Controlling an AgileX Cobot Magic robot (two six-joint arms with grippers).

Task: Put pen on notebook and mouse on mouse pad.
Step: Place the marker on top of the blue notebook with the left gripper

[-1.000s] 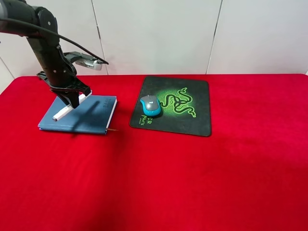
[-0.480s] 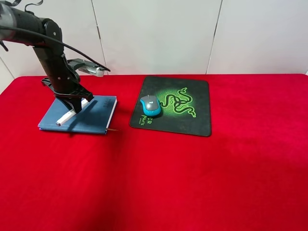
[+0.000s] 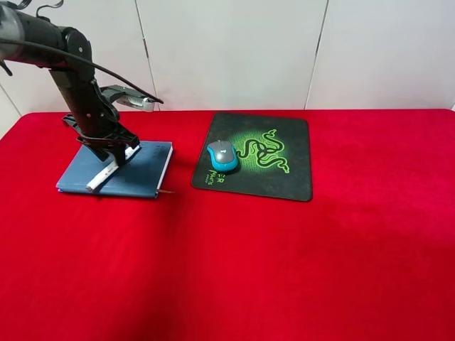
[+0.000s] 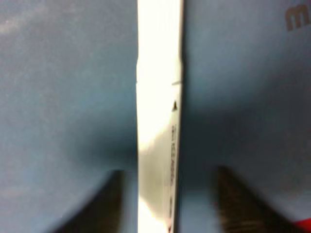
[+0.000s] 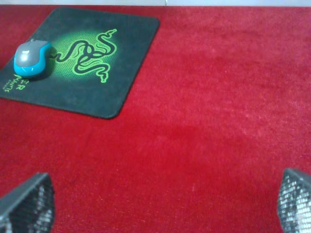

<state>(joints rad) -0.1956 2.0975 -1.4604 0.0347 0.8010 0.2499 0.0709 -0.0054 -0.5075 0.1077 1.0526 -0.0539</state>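
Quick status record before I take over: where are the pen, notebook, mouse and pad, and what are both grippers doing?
pen: lying on the notebook, lengthwise between the left gripper's fingers
notebook: flat on the red table, left of the mouse pad
mouse: on the mouse pad, at its left edge
mouse pad: flat on the table, logo up
left gripper: over the notebook, open, gaps visible on both sides of the pen
right gripper: open, empty, over bare table
task state: both items appear placed
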